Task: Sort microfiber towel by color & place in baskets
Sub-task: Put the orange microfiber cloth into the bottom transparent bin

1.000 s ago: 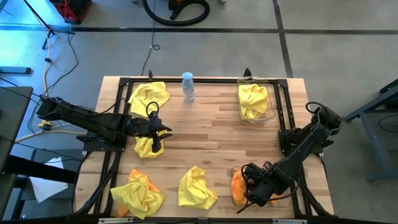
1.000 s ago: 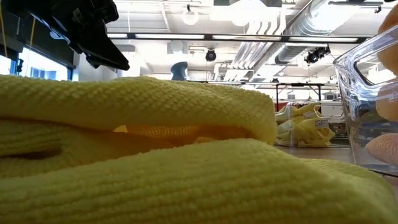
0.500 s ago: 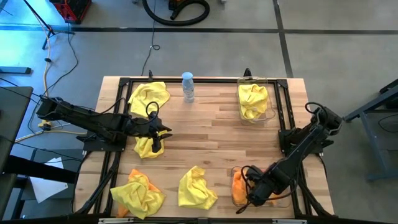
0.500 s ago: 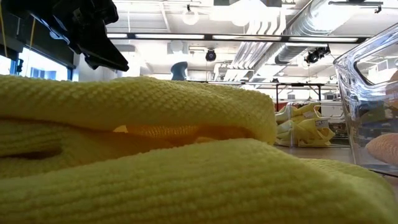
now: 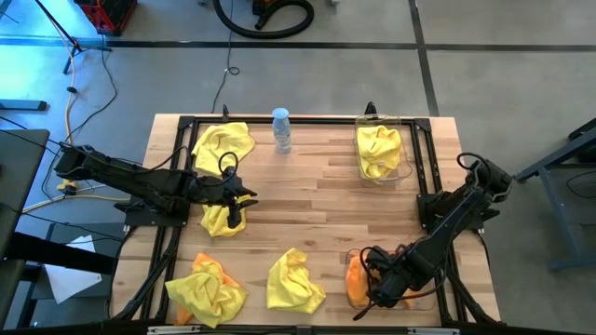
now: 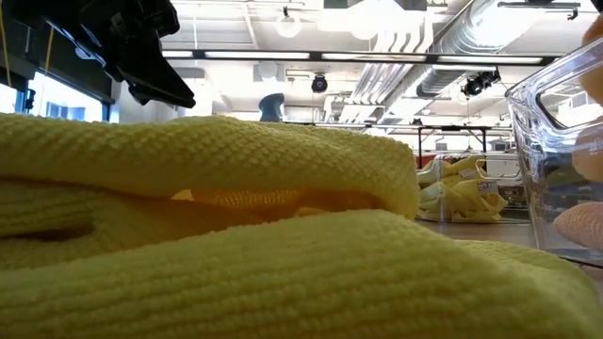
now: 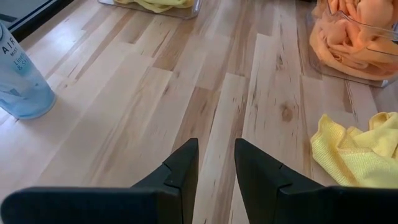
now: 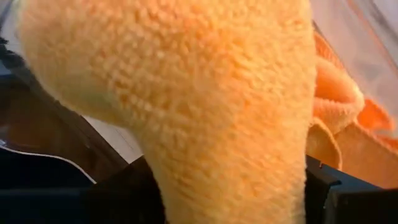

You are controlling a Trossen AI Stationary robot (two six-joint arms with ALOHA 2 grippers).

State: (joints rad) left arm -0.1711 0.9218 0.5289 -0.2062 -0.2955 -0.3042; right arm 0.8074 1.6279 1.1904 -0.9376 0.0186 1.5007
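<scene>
Wood table [image 5: 317, 200] | bottle [image 7: 18, 81] label "AIR" | left end effector [image 7: 214, 158] parted, empty | right end effector [image 5: 382, 284] grip unclear

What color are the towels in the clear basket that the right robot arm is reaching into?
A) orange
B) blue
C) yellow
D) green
A: the clear basket at the table's near right corner, under the right gripper, holds orange towels, while the far basket holds a yellow one.
</scene>
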